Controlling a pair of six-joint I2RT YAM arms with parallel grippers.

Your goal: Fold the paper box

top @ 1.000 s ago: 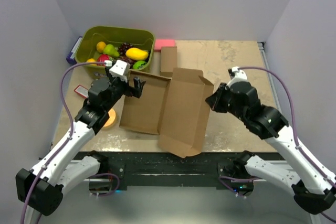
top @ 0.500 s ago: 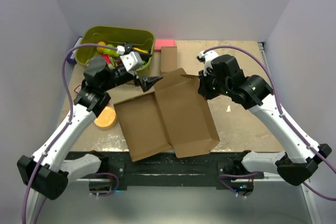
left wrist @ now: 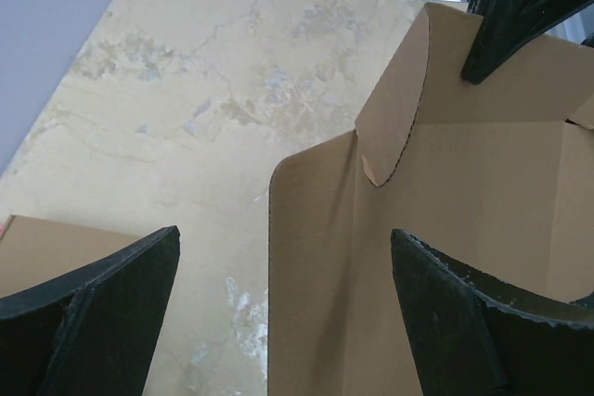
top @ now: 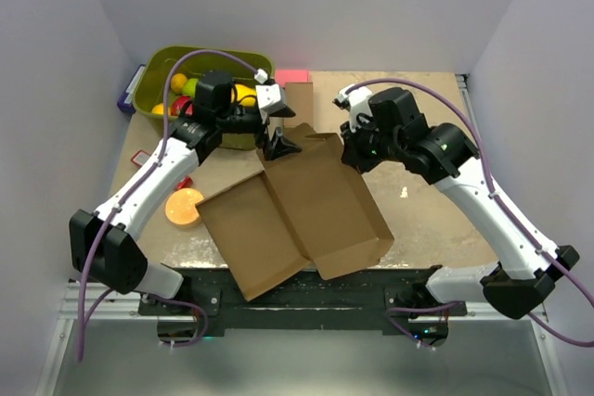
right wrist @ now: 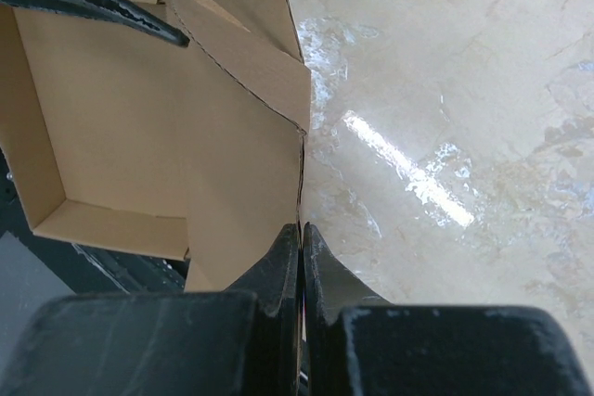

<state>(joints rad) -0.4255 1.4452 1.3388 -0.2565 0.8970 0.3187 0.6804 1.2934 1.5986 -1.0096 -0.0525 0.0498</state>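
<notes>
The paper box (top: 306, 210) is a large brown cardboard sheet with raised side walls, held up askew over the table's middle with its near corners over the front edge. My right gripper (top: 348, 157) is shut on the thin edge of a standing flap at the box's far right corner; in the right wrist view the cardboard (right wrist: 139, 118) runs straight into the closed jaws (right wrist: 302, 227). My left gripper (top: 281, 147) hangs open over the box's far edge. In the left wrist view its fingers straddle the panel's cut edge (left wrist: 436, 220) without touching it (left wrist: 283, 234).
A green bin (top: 153, 90) of toy fruit stands at the far left. A small brown cardboard box (top: 298, 104) and a pink block (top: 291, 75) lie behind the paper box. An orange disc (top: 184, 207) sits left of it.
The paper box has swung round and risen a little, its near end still over the front edge. Both grippers have moved toward the far middle, the left one reaching right to the box's far edge.
</notes>
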